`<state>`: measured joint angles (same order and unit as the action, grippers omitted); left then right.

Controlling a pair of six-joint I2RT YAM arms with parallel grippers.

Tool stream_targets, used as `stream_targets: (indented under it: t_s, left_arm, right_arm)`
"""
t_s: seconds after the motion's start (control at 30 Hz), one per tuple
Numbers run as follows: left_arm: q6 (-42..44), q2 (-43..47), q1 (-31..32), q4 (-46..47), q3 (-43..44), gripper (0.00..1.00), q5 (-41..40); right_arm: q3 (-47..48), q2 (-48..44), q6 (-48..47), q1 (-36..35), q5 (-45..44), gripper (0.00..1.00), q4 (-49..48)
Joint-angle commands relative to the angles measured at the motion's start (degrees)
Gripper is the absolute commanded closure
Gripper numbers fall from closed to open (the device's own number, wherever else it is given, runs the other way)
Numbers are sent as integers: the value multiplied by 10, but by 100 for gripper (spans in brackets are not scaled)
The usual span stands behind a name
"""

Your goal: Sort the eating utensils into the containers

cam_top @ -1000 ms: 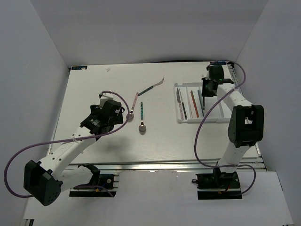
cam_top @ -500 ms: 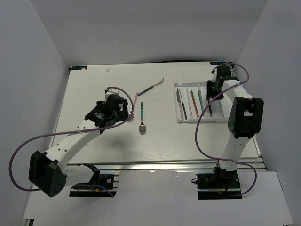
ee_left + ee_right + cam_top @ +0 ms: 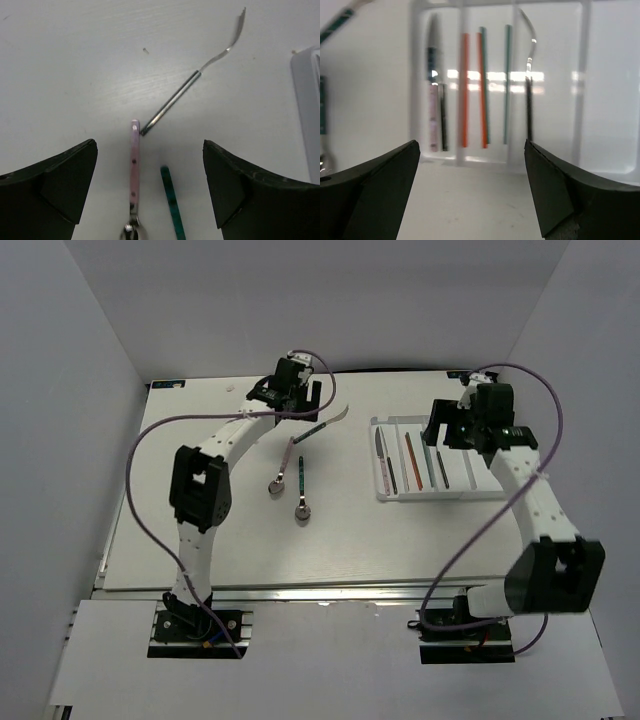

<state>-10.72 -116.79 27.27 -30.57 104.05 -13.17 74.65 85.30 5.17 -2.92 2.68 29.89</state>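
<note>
Left wrist | left pincer [image 3: 149, 165] released | pink spoon [image 3: 134, 165] framed between fingers [image 3: 50, 185], apparently untouched

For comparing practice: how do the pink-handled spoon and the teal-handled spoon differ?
Seen from above, the pink-handled spoon lies slanted, the teal-handled spoon nearly straight. The pink one's handle tip is close beside the fork; the teal one lies apart from it. Both have round metal bowls and lie on the table, outside the tray.

Top cam overhead, wrist cams close, downward, R perhaps tilted, shares tray [image 3: 610, 100]
</note>
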Motion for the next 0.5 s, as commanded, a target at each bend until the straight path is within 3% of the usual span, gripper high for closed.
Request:
stream_targets:
  t_s: [0.0, 0.07, 0.1, 0.2, 0.3, 0.47]
  left_arm:
    - [85, -105, -43, -24, 134, 6, 109]
    - [133, -156, -43, -40, 185, 12, 131]
    - [147, -187, -43, -36, 199, 13, 184]
    - [196, -208, -43, 25, 181, 14, 219]
    - [209, -229, -44, 37, 180, 16, 278]
    - [197, -249, -42, 44, 209, 17, 311]
  right_arm:
    - [-70, -101, 39, -3, 126, 11, -66]
    - [-120, -150, 50, -7, 176, 11, -91]
    - [-129, -162, 55, -8, 187, 11, -94]
    - [-144, -181, 50, -19, 203, 11, -77]
    - [-151, -188, 43, -29, 200, 11, -63]
    - [-161, -191, 41, -46, 197, 11, -69]
